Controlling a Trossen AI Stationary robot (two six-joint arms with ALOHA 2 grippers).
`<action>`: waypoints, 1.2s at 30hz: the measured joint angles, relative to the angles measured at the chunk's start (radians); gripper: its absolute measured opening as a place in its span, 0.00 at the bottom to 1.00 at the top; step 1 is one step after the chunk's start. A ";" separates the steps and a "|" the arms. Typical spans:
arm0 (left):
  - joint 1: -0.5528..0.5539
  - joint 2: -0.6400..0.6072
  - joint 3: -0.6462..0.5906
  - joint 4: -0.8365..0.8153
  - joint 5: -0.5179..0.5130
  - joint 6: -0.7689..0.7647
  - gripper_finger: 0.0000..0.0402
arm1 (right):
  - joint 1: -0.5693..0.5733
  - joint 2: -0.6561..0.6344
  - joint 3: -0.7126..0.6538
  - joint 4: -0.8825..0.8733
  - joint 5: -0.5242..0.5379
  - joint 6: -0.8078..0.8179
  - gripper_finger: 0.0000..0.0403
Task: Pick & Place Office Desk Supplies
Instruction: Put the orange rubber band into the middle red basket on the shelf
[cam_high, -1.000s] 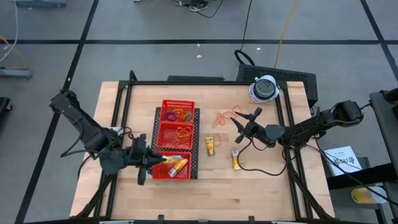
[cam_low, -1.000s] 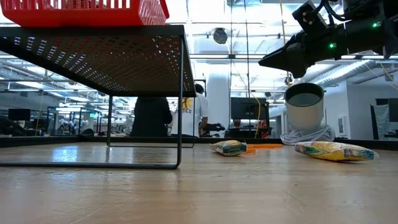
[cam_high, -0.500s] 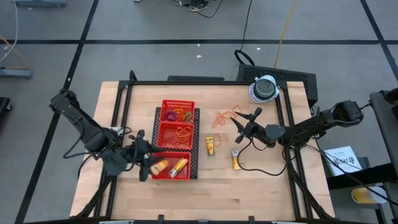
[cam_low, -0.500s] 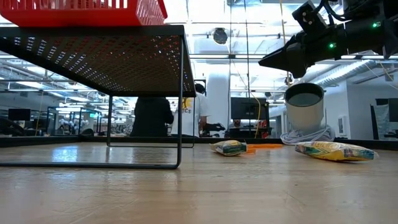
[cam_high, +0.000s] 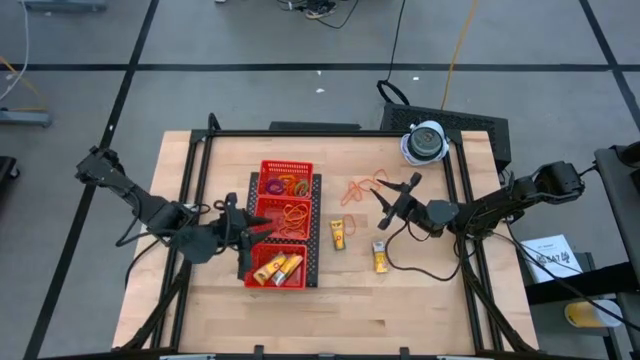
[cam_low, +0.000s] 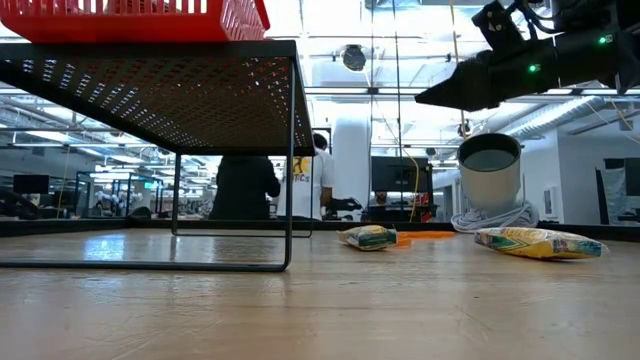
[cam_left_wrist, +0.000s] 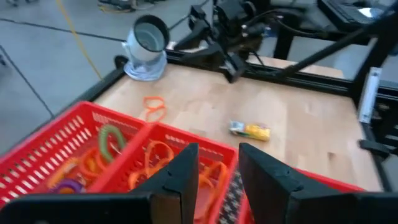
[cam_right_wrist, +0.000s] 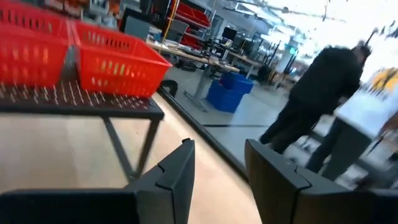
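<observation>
tray (cam_high: 285, 195), red mesh, three compartments in a row, raised on a dark perforated stand (cam_high: 316, 240) at the table's (cam_high: 420, 300) left-centre. nearest compartment: two short yellow sticks (cam_high: 277, 268) side by side. middle compartment: orange rubber-band loops (cam_high: 296, 212). far compartment: purple, green and orange rings (cam_high: 287, 186). left gripper (cam_high: 243, 235) above the tray's left part, level with the middle and near compartments, fingers (cam_left_wrist: 180, 180) parted with a narrow gap, nothing between them. loose on the wood right of the tray: one yellow stick (cam_high: 339, 235) near the stand, a second (cam_high: 380, 258) further right, a small tangle of orange bands (cam_high: 358, 189) beyond them. right gripper (cam_high: 392, 198) in the air over the bands' right edge, fingers spread, empty. white-grey domed object (cam_high: 425, 142) at the far right corner, well apart from the rest. person in dark clothes (cam_low: 245, 185) beyond the table in the low view
</observation>
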 joint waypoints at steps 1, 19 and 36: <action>0.014 0.000 0.000 0.003 0.000 0.014 0.31 | 0.000 -0.002 0.000 -0.004 -0.012 0.042 0.33; 0.223 -0.148 -0.137 0.063 0.008 0.120 0.31 | -0.410 -0.027 0.075 -0.677 -0.472 0.650 0.33; 0.362 -0.526 -0.588 0.566 0.072 0.147 0.31 | -0.682 0.170 0.077 -0.697 -0.570 0.665 0.33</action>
